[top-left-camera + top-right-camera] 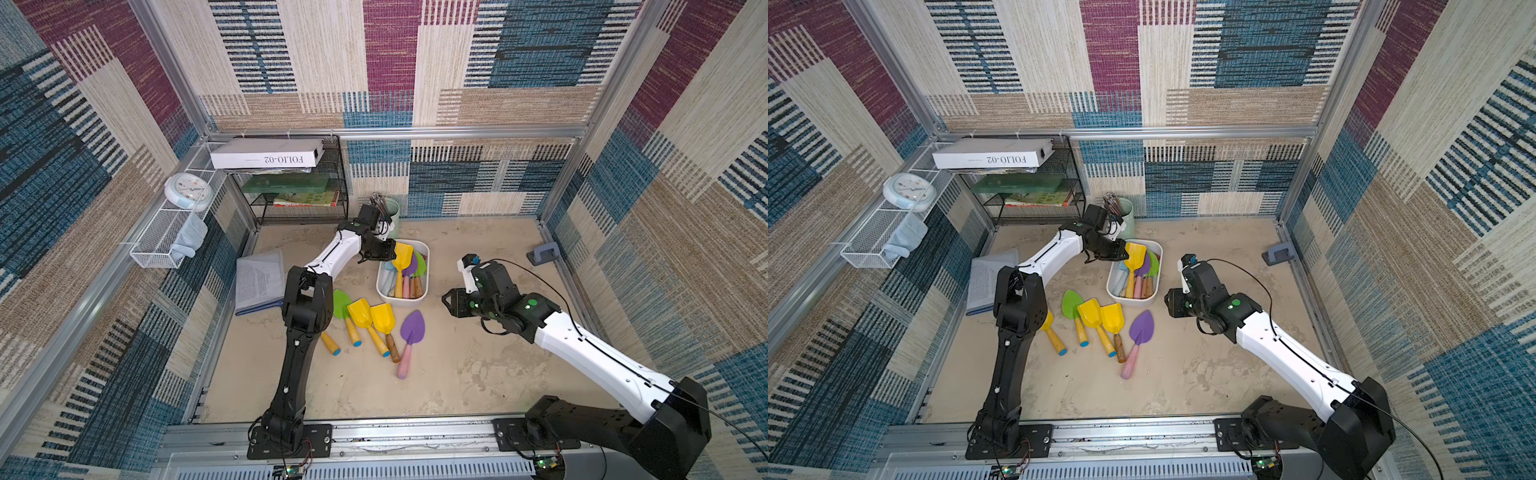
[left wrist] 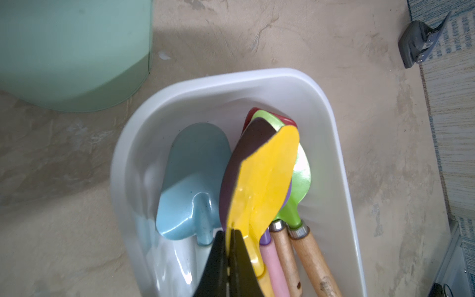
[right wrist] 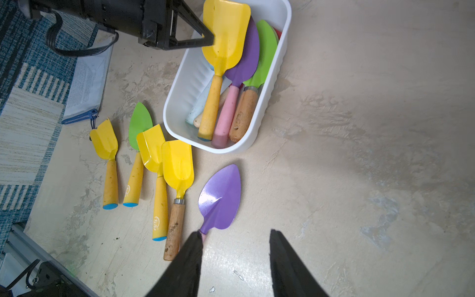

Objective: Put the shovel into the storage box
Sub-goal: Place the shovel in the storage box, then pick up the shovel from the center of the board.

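Step in hand: placing. The left fingers (image 2: 237, 249) are pinching shut on the side edge of the yellow shovel (image 2: 264, 177), holding it inside the storage box (image 2: 257, 74).
Where the shovel is lying: in the right wrist view its handle end is reaching down to the near end of the box. Its blade is riding high at the far end, on top of the purple shovel (image 2: 246, 144) and green shovel (image 2: 300, 177) already stowed. A light blue shovel (image 2: 192, 177) is lying alongside.
Progress: this one is looking all but delivered, and only the release seems to be missing.
Next move: the left fingers are needing to part so the blade settles on the pile. They then need to lift straight away without dragging the blade over the rim.
Right fingers (image 3: 190, 257): standing apart and gripping nothing. They are hovering high over bare worktop, to the right of a second purple shovel (image 3: 221, 198).
Waiting on the worktop: that purple one, a green one (image 3: 140, 120) and three yellow ones, all lying near the box.
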You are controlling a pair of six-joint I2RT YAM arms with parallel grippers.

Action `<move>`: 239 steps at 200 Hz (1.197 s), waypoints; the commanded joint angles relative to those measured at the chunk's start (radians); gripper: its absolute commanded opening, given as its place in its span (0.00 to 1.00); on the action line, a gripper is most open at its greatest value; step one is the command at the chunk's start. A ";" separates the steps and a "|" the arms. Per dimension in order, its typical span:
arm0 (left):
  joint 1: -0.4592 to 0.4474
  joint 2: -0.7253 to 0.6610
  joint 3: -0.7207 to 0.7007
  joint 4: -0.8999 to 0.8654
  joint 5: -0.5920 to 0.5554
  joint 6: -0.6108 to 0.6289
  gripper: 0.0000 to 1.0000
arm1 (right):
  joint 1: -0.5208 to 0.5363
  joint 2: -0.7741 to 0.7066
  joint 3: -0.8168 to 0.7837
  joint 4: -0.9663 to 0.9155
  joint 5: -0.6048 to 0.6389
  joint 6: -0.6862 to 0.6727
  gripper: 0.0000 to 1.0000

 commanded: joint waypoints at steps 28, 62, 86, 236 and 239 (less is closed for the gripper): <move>0.003 0.016 0.018 -0.057 -0.057 0.010 0.31 | -0.001 -0.008 -0.007 0.019 -0.008 -0.006 0.46; 0.000 0.000 0.016 -0.061 -0.052 -0.001 0.42 | 0.000 -0.015 -0.008 0.018 -0.011 -0.008 0.47; -0.003 -0.027 0.020 -0.061 -0.044 -0.009 0.44 | -0.001 -0.022 -0.010 0.017 -0.012 -0.009 0.46; -0.053 -0.604 -0.479 0.215 0.015 -0.174 0.52 | 0.110 0.024 -0.137 0.051 -0.065 0.181 0.50; -0.053 -0.623 -0.501 0.225 0.013 -0.181 0.52 | 0.120 0.027 -0.137 0.051 -0.062 0.192 0.51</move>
